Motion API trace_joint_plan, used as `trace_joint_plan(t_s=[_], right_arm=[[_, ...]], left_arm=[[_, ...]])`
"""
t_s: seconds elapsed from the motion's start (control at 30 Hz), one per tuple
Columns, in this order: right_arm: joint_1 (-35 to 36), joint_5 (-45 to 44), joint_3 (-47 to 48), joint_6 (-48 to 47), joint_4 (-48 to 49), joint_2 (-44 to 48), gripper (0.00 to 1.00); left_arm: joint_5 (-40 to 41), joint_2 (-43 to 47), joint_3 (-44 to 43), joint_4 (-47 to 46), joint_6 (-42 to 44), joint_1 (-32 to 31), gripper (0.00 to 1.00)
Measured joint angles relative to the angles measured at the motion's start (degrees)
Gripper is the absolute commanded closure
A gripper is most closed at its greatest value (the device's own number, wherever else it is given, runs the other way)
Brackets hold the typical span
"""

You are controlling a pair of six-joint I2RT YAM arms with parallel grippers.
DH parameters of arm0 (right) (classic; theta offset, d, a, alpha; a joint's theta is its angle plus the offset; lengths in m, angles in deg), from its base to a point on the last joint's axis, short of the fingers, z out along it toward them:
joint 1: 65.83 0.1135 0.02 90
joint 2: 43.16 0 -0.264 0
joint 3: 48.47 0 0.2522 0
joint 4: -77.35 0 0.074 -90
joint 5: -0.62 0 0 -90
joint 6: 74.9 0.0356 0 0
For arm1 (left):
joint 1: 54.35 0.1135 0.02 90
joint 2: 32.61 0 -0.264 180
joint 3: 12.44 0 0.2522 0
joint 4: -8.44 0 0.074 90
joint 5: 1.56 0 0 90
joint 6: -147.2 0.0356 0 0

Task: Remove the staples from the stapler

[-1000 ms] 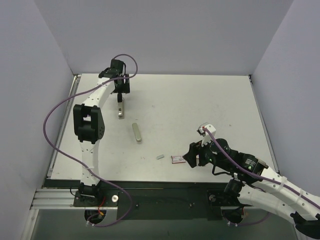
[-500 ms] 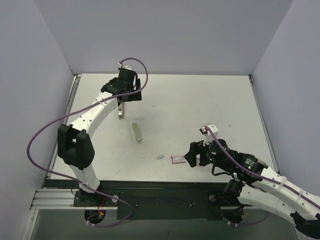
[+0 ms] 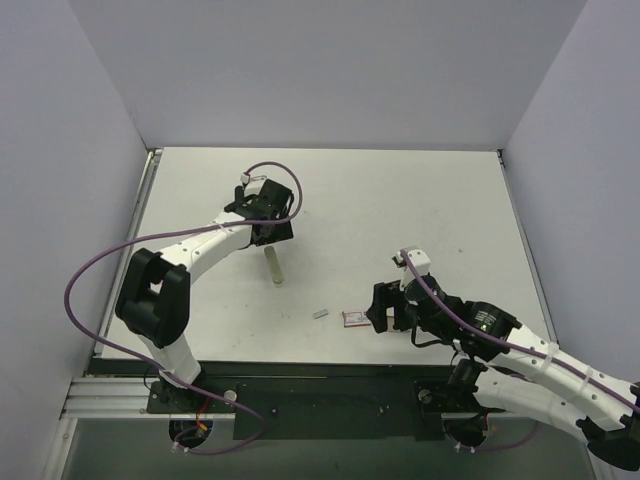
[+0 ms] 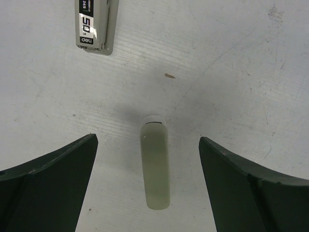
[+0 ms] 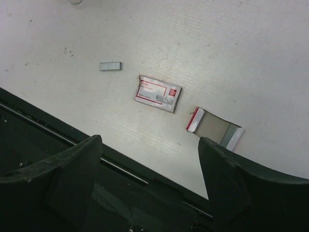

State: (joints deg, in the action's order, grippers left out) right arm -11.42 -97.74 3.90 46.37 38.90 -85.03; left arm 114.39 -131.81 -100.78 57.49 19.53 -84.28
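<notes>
2 grippers, both spread wide, both holding nothing. My right gripper (image 5: 149, 139) hangs near the red-pink box (image 5: 158, 93), a flat printed cardboard rectangle. The staples (image 5: 110, 66), a short grey metal strip, lie just left of that box, not touching it. A small clear-silver box (image 5: 215, 128) with a red end lies just to its right. Well left of the red-pink box and farther back, my left gripper (image 4: 147, 140) hangs above a pale rounded bar (image 4: 155, 164). The stapler (image 4: 96, 29), silver metal with a printed label, lies flat farther still from the box.
</notes>
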Motion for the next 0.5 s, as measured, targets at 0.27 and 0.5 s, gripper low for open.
trace_joint_plan(t_s=[0.27,0.5], right_arm=[[0.0,-0.3,-0.6,0.3,0.0,-0.8,0.24],[0.0,-0.3,-0.6,0.3,0.0,-0.8,0.26]], left_arm=[[0.9,-0.1,0.0,-0.4,-5.6,-1.9,0.03],[1.4,-1.3,0.1,-0.4,-8.6,-2.5,0.03]])
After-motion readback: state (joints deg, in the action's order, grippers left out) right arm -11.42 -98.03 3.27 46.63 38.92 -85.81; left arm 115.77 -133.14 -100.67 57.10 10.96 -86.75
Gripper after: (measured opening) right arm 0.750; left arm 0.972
